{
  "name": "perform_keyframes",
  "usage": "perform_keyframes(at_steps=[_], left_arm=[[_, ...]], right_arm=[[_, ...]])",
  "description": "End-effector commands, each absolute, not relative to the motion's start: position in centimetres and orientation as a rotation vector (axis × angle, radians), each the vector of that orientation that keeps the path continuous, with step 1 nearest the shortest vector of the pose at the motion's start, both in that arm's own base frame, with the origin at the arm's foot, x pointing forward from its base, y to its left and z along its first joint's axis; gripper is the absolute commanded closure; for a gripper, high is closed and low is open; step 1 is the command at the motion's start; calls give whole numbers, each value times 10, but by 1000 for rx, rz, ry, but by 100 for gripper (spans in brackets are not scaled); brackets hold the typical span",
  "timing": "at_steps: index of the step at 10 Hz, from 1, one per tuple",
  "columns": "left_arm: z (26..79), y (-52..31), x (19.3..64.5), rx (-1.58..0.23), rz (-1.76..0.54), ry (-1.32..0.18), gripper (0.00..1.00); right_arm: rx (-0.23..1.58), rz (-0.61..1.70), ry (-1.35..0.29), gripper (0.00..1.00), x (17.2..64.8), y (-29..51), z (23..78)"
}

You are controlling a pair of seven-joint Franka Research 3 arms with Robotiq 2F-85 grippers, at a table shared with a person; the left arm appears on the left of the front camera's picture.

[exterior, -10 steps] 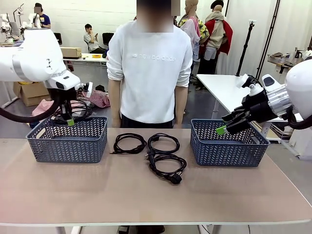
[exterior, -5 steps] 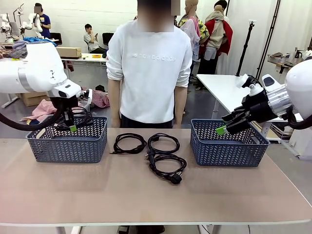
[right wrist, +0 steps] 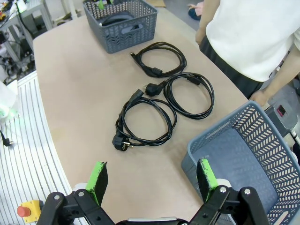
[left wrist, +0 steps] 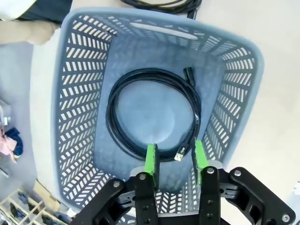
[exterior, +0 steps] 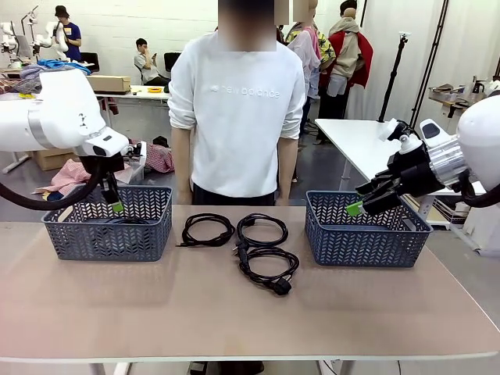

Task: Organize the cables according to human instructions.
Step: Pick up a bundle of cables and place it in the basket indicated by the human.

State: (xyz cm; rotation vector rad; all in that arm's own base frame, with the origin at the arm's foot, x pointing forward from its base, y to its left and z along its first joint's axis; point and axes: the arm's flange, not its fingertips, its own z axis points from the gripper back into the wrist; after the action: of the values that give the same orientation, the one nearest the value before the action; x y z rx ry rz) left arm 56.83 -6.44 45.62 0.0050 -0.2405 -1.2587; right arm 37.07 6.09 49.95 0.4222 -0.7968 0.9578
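Three black coiled cables lie on the table between two baskets: one at the far left (exterior: 226, 232) (right wrist: 157, 71), one beside it (exterior: 242, 230) (right wrist: 151, 89), one nearer (exterior: 275, 283) (right wrist: 119, 144). A fourth cable (left wrist: 111, 115) lies coiled flat on the floor of the left blue basket (exterior: 109, 234) (left wrist: 84, 93). My left gripper (exterior: 116, 205) (left wrist: 174, 157) hangs open just above that cable, holding nothing. My right gripper (exterior: 355, 207) (right wrist: 152, 180) is open wide above the near left corner of the right basket (exterior: 363, 238) (right wrist: 253, 140).
A person in a white sweatshirt (exterior: 238, 109) stands at the table's far edge, between the baskets, arms down. The left basket (right wrist: 122, 28) sits at the far end in the right wrist view. The tabletop's near half is bare.
The left gripper, which held a coiled cable over the left basket, has let it go. The cable now lies in the basket. The right arm has not moved.
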Motion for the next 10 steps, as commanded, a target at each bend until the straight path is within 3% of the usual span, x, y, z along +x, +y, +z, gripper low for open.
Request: perform_keyframes(at_steps=[1,2,3,4,5,6,7,10], left_arm=[[467,-61,562,-28,-1245,-236,28],[470,-62,562,-31,-1239,-219,46],[473,-62,560,-37,-1229,-202,9],[474,-62,559,-45,-1223,-195,27],[474,-63,557,-47,-1218,-190,0],[472,-62,555,-51,-1215,-187,7],[471,-62,553,-52,-1208,-185,0],[473,-62,546,-50,-1176,-218,0]], right_arm=[[443,978,-817,0,374,60,499],[443,978,-817,0,374,60,499],[443,978,-817,0,374,60,499],[443,978,-817,0,374,60,499],[443,978,-817,0,374,60,499],[443,978,-817,0,374,60,499],[443,978,-817,0,374,60,499],[443,978,-817,0,374,60,499]])
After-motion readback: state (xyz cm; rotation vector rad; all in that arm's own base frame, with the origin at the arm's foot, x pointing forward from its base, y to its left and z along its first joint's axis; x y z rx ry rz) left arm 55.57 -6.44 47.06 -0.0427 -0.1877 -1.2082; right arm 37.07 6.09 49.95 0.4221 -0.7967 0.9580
